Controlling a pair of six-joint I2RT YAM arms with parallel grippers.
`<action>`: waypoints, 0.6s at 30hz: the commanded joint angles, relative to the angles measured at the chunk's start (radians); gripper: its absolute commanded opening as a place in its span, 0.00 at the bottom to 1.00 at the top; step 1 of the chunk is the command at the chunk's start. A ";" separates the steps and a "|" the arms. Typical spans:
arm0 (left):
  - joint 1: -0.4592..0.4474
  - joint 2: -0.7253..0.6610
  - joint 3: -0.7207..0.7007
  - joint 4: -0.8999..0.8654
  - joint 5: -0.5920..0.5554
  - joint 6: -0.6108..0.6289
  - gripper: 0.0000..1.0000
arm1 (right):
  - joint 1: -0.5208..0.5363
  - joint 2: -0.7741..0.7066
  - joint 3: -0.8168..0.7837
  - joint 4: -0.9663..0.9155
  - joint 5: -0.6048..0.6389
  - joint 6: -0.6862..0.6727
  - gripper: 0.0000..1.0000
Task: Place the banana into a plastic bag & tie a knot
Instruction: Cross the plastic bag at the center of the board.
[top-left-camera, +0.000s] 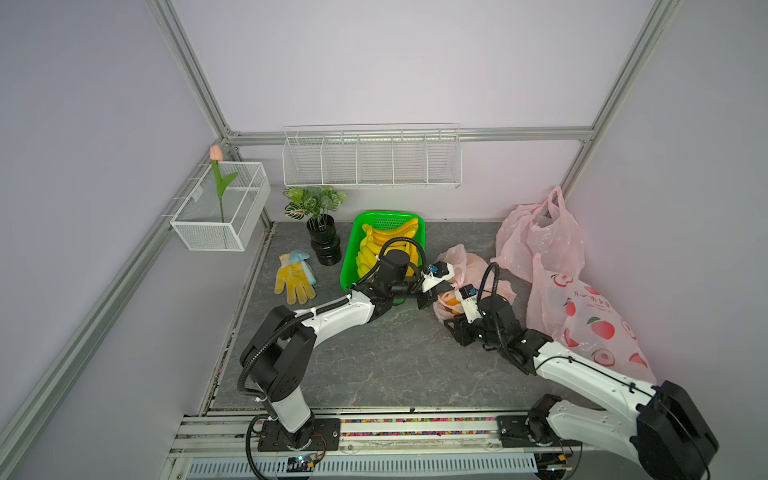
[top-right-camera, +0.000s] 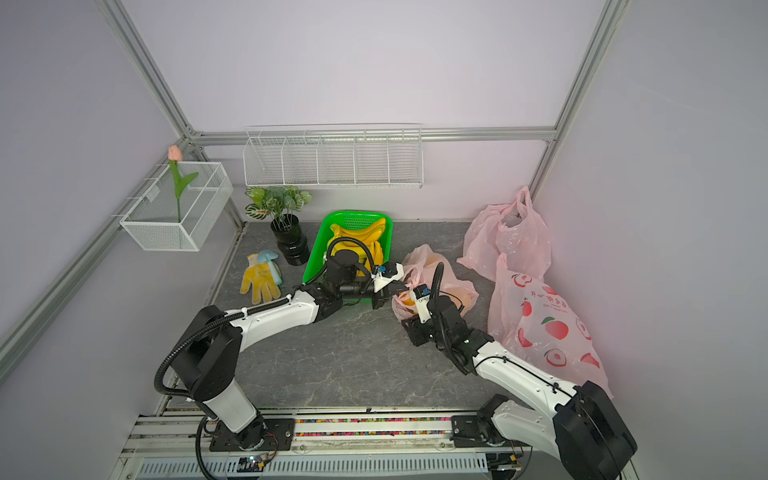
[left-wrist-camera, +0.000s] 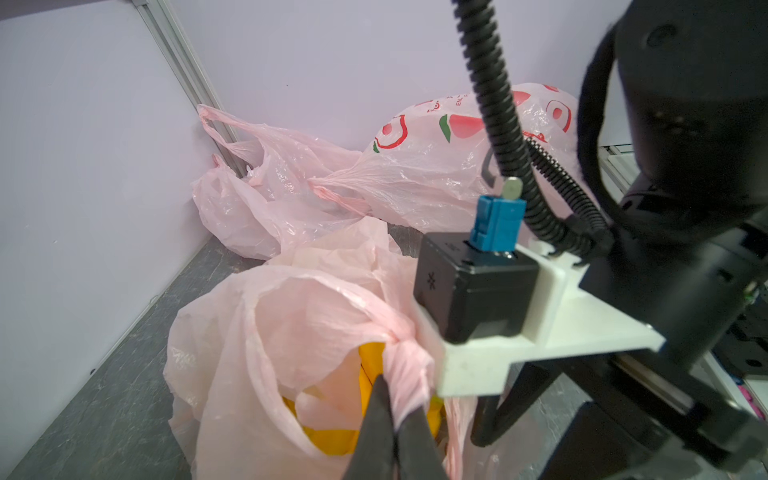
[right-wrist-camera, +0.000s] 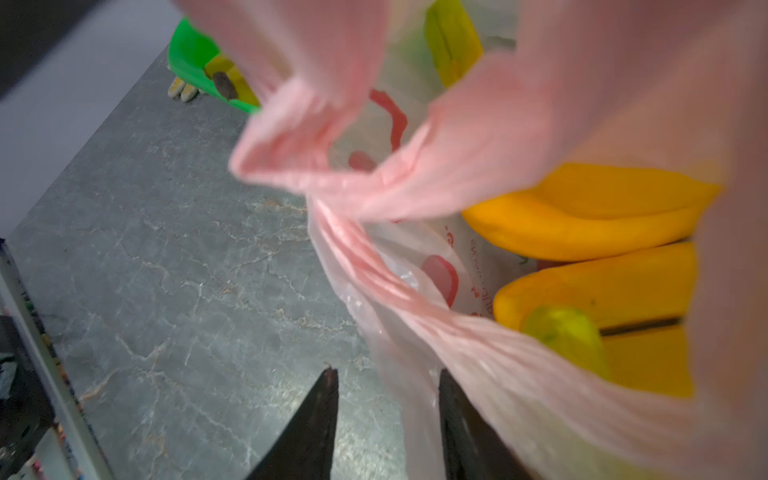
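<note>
The banana (right-wrist-camera: 598, 224) lies inside the pink bag (top-left-camera: 459, 258), which sits on the grey worktop (top-left-camera: 395, 357) just right of the green basket (top-left-camera: 349, 257), between the two arms. In the right wrist view it is a bunch of smooth, deep orange-yellow fruits lying side by side, with a greenish stalk end (right-wrist-camera: 567, 332) toward the camera. In the left wrist view only patches of yellow show through the bag's mouth. The bag is thin, crinkled and half see-through, with red print on its inner wall, and its mouth gapes open. The left hand (left-wrist-camera: 395, 409) is clamped on one handle (left-wrist-camera: 405, 374), which is twisted into a tight rope just above the fruit. The right hand (right-wrist-camera: 386, 374) stands partway open, low at the bag's near side, and a sheet of clear film hangs in the gap without being pinched. Beyond it a loop (right-wrist-camera: 299, 137) of pink film is blurred. More bananas (top-left-camera: 386, 241) fill the basket, and spare bags (top-left-camera: 540, 237) lean in the right corner.
</note>
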 joint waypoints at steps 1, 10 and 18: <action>-0.003 0.003 0.011 -0.011 0.009 -0.005 0.00 | -0.007 -0.008 -0.064 0.269 0.131 -0.006 0.44; -0.003 0.013 0.003 -0.073 0.062 0.012 0.00 | -0.037 -0.041 -0.175 0.570 0.219 -0.107 0.45; -0.032 0.053 0.061 -0.257 -0.034 0.134 0.03 | -0.053 -0.061 -0.177 0.631 0.140 -0.096 0.43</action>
